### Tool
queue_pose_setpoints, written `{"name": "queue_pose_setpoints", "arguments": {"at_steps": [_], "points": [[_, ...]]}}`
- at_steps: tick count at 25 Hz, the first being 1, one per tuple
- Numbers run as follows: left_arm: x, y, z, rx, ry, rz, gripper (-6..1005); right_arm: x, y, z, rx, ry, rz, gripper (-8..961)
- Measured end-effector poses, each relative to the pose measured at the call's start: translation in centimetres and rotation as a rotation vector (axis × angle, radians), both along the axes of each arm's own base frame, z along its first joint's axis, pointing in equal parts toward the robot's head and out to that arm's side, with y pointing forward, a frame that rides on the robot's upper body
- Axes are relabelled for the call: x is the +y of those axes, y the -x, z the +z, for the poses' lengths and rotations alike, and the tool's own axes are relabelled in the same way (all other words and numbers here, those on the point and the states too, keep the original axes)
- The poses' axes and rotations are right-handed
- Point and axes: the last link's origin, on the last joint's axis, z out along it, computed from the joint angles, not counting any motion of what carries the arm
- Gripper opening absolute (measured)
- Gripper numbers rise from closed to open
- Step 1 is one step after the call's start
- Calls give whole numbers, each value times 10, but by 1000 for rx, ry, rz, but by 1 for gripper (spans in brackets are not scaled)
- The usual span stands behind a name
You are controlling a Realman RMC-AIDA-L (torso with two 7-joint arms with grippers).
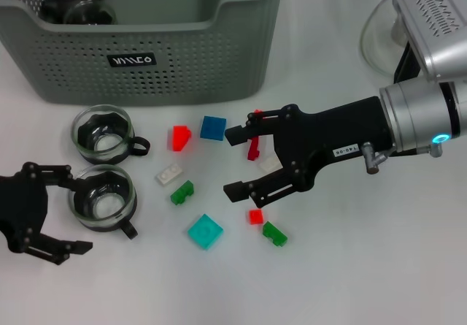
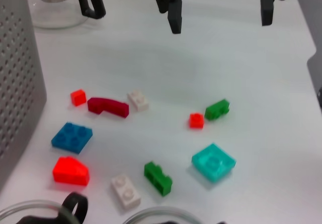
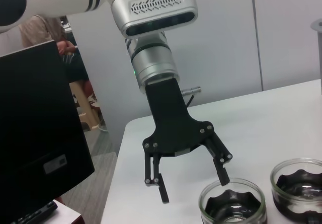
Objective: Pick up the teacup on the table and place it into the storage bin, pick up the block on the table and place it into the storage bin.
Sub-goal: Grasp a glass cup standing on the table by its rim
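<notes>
Teacups, two of them, sit on the white surface (image 1: 350,266) before the storage bin (image 1: 146,55): the near teacup (image 1: 102,197) lies under one of the left gripper's (image 1: 69,212) wide fingers, the far teacup (image 1: 103,131) just beyond. Scattered blocks (image 1: 205,231) lie under the right gripper (image 1: 235,161), fingers wide. Only the right wrist view shows a dark monitor (image 3: 40,133) and grey wall (image 3: 282,32).

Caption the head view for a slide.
Open right gripper hovers over scattered blocks while open left gripper has one fingertip over a teacup.
</notes>
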Motion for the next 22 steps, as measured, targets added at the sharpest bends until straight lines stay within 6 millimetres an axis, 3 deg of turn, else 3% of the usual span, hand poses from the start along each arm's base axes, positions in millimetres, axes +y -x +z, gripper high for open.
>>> {"name": "queue_pose_setpoints", "arguments": {"at_steps": [7,15,22], "points": [[16,-8,5,106,28,0,915,3,-2,-2,-12,-20,-13,947],[35,-23,-6,231,72,-1,906,4,-5,-6,-23,-25,-27,946],[39,-31,-10,258,100,-24,898,7,-4,-7,-34,-45,-22,946]]}}
